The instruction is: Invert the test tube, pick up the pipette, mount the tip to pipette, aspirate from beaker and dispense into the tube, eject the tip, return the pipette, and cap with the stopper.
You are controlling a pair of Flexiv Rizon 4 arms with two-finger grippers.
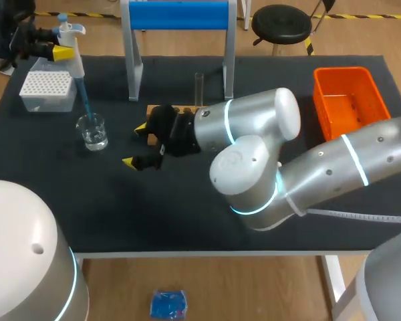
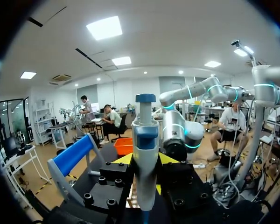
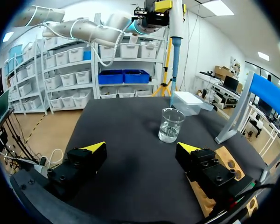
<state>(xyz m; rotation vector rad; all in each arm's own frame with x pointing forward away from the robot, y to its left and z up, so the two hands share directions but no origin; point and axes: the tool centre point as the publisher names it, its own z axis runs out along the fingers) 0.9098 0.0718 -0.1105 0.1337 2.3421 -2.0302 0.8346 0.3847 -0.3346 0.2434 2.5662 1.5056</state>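
With the pipette (image 1: 75,63) grasped by the left end effector (image 1: 61,52) and its mounted tip lowered into the beaker (image 1: 92,130), aspiration is judged under way, the right end effector (image 1: 135,144) is seen released near the upright test tube (image 1: 199,85), and dispensing, ejection, return and capping are left undone.

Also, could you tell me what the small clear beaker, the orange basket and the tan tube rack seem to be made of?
The small clear beaker looks like glass, possibly clear plastic: transparent, with glossy highlights. The orange basket seems to be moulded plastic: uniform bright colour, slight sheen. The tan tube rack looks like unfinished wood: matte, pale brown, with drilled holes.
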